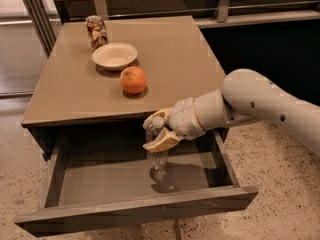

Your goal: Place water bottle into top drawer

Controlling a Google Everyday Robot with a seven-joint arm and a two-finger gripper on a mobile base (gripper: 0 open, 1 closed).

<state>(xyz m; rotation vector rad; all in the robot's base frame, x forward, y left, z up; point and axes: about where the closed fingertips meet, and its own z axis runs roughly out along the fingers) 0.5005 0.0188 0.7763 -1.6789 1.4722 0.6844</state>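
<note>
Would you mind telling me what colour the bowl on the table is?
The bowl is cream-white (camera view); the gripper holds the water bottle over the drawer.

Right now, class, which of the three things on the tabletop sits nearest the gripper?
The orange, frontmost of the three. The gripper holds the water bottle over the top drawer; the bowl and can stand farther back.

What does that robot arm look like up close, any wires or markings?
The arm is a smooth, rounded, off-white shell with a few small dark dots; no cables show. Ringed wrist segments lead to the gripper, shut on the water bottle over the top drawer; its two fingers are cream-tan wedges.
</note>
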